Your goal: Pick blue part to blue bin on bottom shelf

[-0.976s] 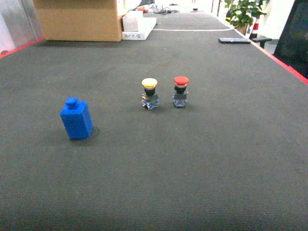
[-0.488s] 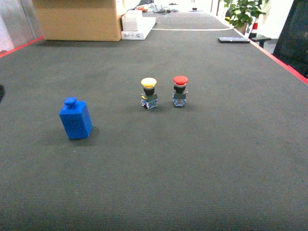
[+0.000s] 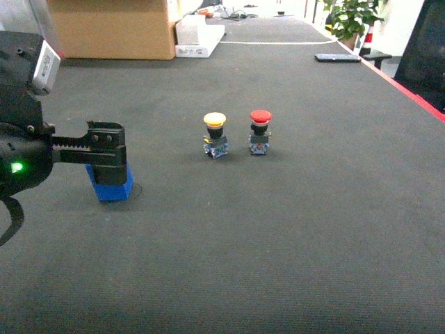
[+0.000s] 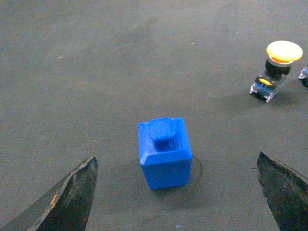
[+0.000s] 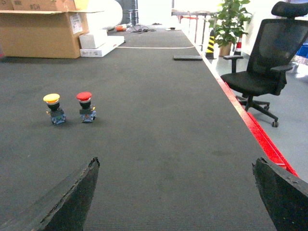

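Note:
The blue part (image 3: 111,188) is a small blue block with a knob on top, standing upright on the dark mat at the left. My left gripper (image 3: 106,147) reaches in from the left and hangs just over it, hiding its top in the head view. In the left wrist view the blue part (image 4: 165,153) stands a little ahead of the left gripper (image 4: 175,160), whose fingers are spread wide and touch nothing. My right gripper (image 5: 175,162) is open over bare mat and does not show in the head view. The blue bin and the bottom shelf are out of view.
A yellow push button (image 3: 215,134) and a red push button (image 3: 261,131) stand side by side mid-mat. A cardboard box (image 3: 115,28) and white boxes (image 3: 200,38) sit at the back. A red strip (image 5: 250,130) marks the right edge, with an office chair (image 5: 264,62) beyond.
My left arm has come into the head view from the left and now hangs over the blue part. The blue part and both buttons have not moved.

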### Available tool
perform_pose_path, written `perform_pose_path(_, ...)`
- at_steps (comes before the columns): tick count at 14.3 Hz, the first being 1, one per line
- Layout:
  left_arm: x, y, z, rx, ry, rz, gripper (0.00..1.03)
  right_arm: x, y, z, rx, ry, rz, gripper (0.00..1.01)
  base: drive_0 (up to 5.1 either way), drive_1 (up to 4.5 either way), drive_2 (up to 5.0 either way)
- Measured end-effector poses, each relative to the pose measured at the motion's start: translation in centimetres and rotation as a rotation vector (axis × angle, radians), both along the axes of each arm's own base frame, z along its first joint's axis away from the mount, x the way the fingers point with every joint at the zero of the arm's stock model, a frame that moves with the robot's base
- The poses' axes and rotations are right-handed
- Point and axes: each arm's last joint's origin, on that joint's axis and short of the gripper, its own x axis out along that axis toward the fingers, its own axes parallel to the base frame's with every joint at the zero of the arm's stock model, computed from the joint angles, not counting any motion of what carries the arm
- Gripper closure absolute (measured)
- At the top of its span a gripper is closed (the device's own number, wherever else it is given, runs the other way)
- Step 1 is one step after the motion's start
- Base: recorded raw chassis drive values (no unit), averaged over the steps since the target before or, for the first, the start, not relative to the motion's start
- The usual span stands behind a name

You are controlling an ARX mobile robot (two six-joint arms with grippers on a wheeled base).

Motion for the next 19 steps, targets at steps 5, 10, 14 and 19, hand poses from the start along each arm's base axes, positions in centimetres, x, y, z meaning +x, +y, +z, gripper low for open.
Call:
perform_pose_path(5, 3.7, -0.2, -2.4, 0.021, 0.022, 0.048, 0.05, 0.0, 0.0, 0.0, 0.000, 0.001, 0.000, 0.03, 0.0, 0.00, 0.0)
perform_pose_path(10, 6.5, -0.3, -3.6, 0.023, 0.040, 0.095, 0.05, 0.0, 0.0, 0.0, 0.000, 0.000, 0.000, 0.03, 0.0, 0.00, 0.0)
perform_pose_path(14, 8.2, -0.3, -4.3, -0.030, 0.106, 0.105, 0.05, 0.0, 0.0, 0.0, 0.000, 0.001, 0.000, 0.03, 0.0, 0.00, 0.0)
perform_pose_path(19, 8.6, -0.5, -5.0, -0.063, 0.163, 0.108, 0.31, 0.0, 0.0, 0.0, 0.000, 0.000, 0.000, 0.03, 0.0, 0.00, 0.0)
